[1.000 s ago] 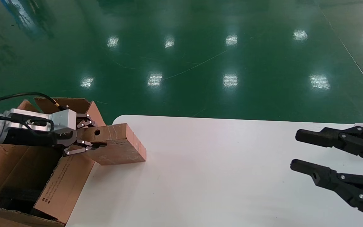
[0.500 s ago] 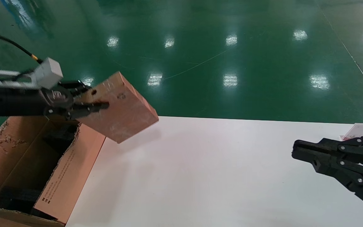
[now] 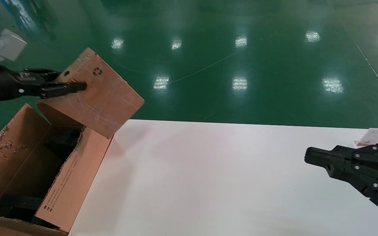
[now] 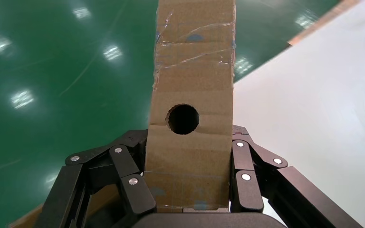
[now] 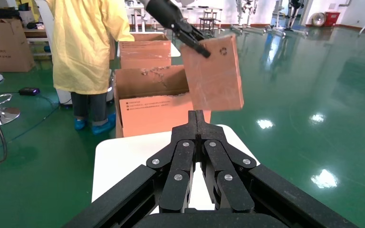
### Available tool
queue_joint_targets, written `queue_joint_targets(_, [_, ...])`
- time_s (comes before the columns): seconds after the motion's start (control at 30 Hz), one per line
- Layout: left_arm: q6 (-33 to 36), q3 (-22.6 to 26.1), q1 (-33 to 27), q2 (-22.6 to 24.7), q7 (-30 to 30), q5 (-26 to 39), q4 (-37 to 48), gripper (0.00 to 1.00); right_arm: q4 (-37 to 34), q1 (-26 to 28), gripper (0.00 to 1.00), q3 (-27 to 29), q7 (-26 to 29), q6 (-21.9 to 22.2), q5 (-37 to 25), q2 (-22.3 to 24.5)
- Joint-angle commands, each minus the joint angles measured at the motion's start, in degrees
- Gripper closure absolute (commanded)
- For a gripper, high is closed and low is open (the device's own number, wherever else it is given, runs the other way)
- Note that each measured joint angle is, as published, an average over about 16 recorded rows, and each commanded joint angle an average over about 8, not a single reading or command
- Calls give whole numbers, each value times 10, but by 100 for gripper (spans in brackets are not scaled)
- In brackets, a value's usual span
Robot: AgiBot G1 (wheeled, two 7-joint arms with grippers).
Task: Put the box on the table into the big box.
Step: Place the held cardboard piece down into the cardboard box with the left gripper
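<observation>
**A:** Head view: left gripper (image 3: 65,82) has the box (image 3: 94,95) clamped and up in the air, clear of the table (image 3: 225,177). Why the tilt?

**B:** My guess is it's a carry pose. The grip is on one narrow end near the round hole (image 4: 183,118), so the rest hangs out past the fingers and slopes down toward the table corner. The broad face with the recycling mark (image 3: 97,71) faces us.

**A:** Where's it sitting relative to the big box (image 3: 21,170)?

**B:** Above the far end and the inner flap (image 3: 72,178), not yet over the middle of the opening. The low corner looks near the flap's torn top edge; I can't tell if it clears.

**A:** How's the grip?

**B:** Left wrist view shows a finger on each side, pressed on the two broad faces. The box runs straight out from the palm between them. It looks squarely held.

**A:** Right arm?

**B:** It's parked over the table's right side. Right gripper (image 5: 197,115) is closed on nothing, fingers together. A white card (image 3: 374,136) lies just behind it.

**A:** Anything in the drop zone?

**B:** Black padding (image 3: 18,203) lies at the bottom. I'd expect the box needs to come further left before it's lowered.
</observation>
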Motion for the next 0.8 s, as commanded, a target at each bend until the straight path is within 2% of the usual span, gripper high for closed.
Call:
queue_joint_targets(0.03, [-4, 7, -18, -5, -22, 9, -5, 100, 0, 0, 100, 0, 0, 0, 0, 0])
queue_joint_targets(0.5, [-23, 48, -110, -69, -90, 79, -63, 100, 0, 0, 100, 0, 0, 0, 0, 0])
queue_joint_targets(0.8, [-24, 75, -128, -112, -135, 129, -86, 100, 0, 0, 100, 0, 0, 0, 0, 0])
